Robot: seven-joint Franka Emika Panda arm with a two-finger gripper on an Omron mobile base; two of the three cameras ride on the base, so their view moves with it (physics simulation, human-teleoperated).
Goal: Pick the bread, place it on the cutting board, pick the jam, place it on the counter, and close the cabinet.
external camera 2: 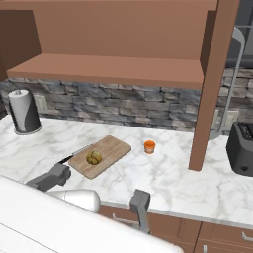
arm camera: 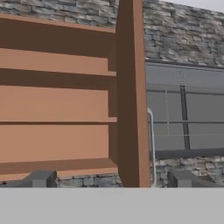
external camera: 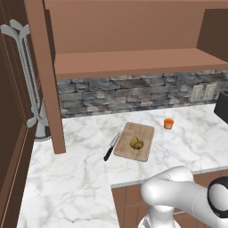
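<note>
The bread (external camera: 136,143) (external camera 2: 94,157) lies on the cutting board (external camera: 141,132) (external camera 2: 111,147), which rests flat on the counter (external camera: 67,178) (external camera 2: 168,178). Right of the board, the jam (external camera: 168,124) (external camera 2: 149,146) stands upright on the marble. The cabinet (external camera: 133,62) (external camera 2: 108,69) (arm camera: 52,105) is open with bare shelves, and its door (external camera: 49,75) (external camera 2: 213,84) (arm camera: 131,96) juts out edge-on. My gripper (external camera 2: 101,184) (arm camera: 113,179) is open and holds nothing. It hovers at the counter's front edge and looks up at the shelves and the door's edge.
A black-handled knife (external camera: 111,147) (external camera 2: 74,154) lies against the board's left side. A paper towel roll (external camera 2: 23,111) stands at the far left, and a dark toaster (external camera 2: 242,148) (external camera: 222,107) at the right. A tall dark cupboard (external camera: 13,111) borders the counter.
</note>
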